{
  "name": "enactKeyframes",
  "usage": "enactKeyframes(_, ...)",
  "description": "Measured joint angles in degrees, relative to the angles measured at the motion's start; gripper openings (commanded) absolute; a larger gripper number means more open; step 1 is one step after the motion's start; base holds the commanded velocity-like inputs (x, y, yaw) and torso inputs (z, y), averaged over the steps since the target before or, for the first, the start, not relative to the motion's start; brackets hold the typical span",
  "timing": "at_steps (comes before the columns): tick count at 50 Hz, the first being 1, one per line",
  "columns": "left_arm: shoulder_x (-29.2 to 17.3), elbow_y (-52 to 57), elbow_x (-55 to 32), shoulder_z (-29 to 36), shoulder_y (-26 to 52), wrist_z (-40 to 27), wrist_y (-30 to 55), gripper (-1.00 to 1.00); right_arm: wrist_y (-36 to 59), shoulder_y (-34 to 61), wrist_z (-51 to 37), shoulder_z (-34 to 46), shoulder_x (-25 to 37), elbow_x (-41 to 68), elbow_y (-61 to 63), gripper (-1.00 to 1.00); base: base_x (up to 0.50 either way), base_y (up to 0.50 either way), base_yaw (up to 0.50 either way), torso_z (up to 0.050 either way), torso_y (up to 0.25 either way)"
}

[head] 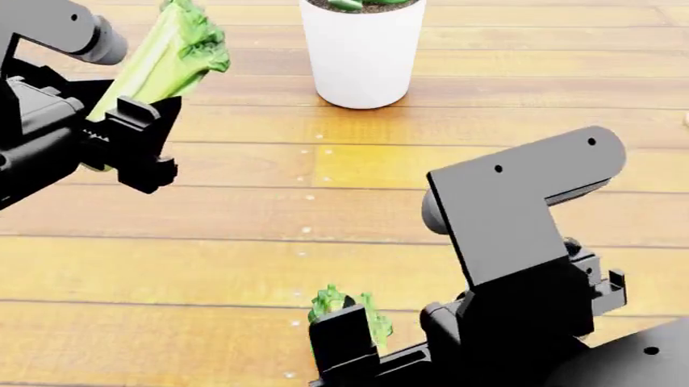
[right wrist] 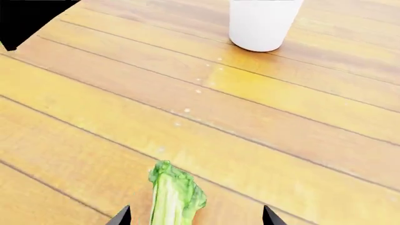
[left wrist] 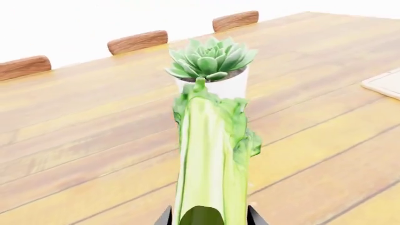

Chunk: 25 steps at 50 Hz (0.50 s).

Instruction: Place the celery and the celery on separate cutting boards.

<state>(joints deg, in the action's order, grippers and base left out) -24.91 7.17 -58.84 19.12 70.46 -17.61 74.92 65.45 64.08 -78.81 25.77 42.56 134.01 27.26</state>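
My left gripper is shut on one celery, held above the tabletop with its leafy top pointing at the white pot. In the head view this gripper is at the upper left with the celery sticking up out of it. My right gripper is open, its jaws wide apart on either side of the second celery, which lies on the table. In the head view that celery's leafy top shows by the right gripper. One corner of a pale cutting board shows in the left wrist view.
A white pot with a green succulent stands on the orange-brown plank table, beyond both grippers; it also shows in the right wrist view. Several wooden chair backs line the table's far edge.
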Motion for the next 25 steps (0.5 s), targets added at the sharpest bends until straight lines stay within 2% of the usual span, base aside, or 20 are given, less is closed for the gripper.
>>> enactKeyframes(9,-1.2,1.6,-1.5,-1.6,-0.1,-1.2,0.5,-1.0,-2.9,-2.0,-2.3,4.6,-1.9,0.2,-0.1,1.0,0.0,0.0,0.0,0.0,0.0)
enactKeyframes(25,-2.8,3.8,-3.5,-3.0,-1.7,-2.2,0.8,-1.0,-3.7,-9.9,2.5,6.8,-4.6,-7.9,-2.7,1.0,0.0,0.0,0.0,0.0,0.001)
